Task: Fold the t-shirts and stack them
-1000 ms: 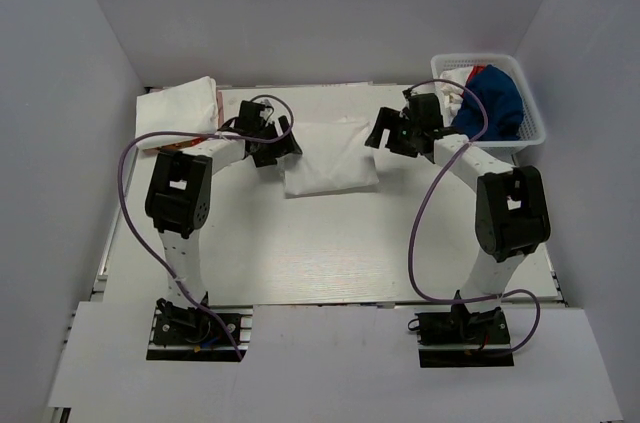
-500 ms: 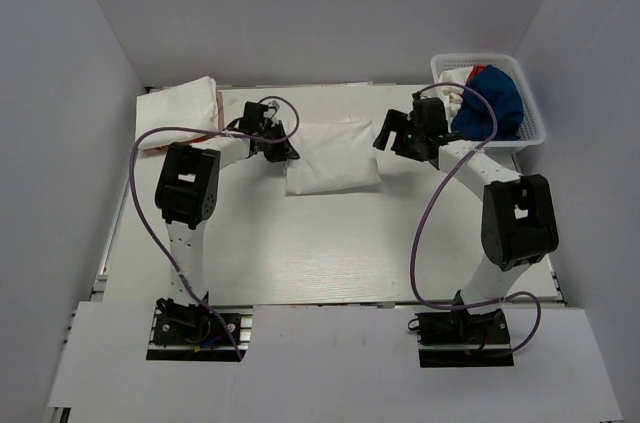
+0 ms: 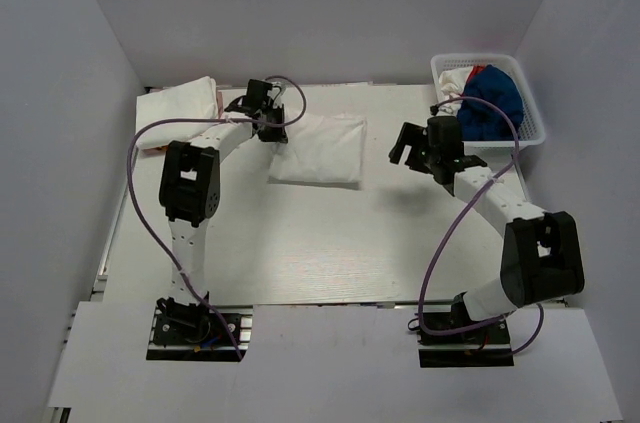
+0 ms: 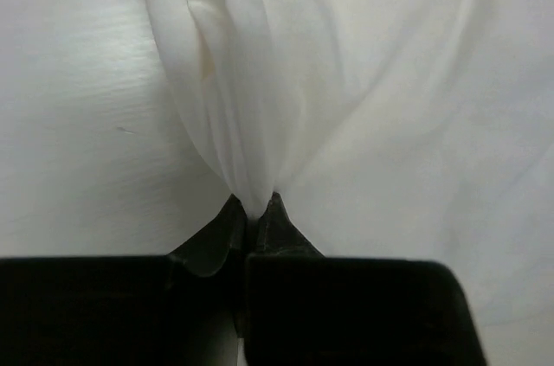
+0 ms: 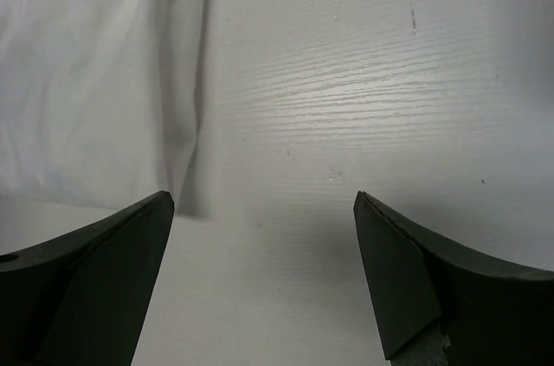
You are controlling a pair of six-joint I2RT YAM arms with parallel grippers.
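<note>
1. The left gripper (image 4: 254, 203) is clamped tight on a bunched fold at the far-left corner of the white t-shirt (image 3: 322, 148).
2. The t-shirt lies folded on the table (image 3: 330, 233), between the 2 arms.
3. The right gripper (image 5: 264, 202) is spread wide over bare table just right of the t-shirt, holding nothing.
4. A white folded pile (image 3: 178, 108) lies far left; a basket (image 3: 489, 59) of clothes stands far right.

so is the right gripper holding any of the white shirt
No, the right gripper is open with only bare table between its fingers; the white shirt lies off to the side.
</note>
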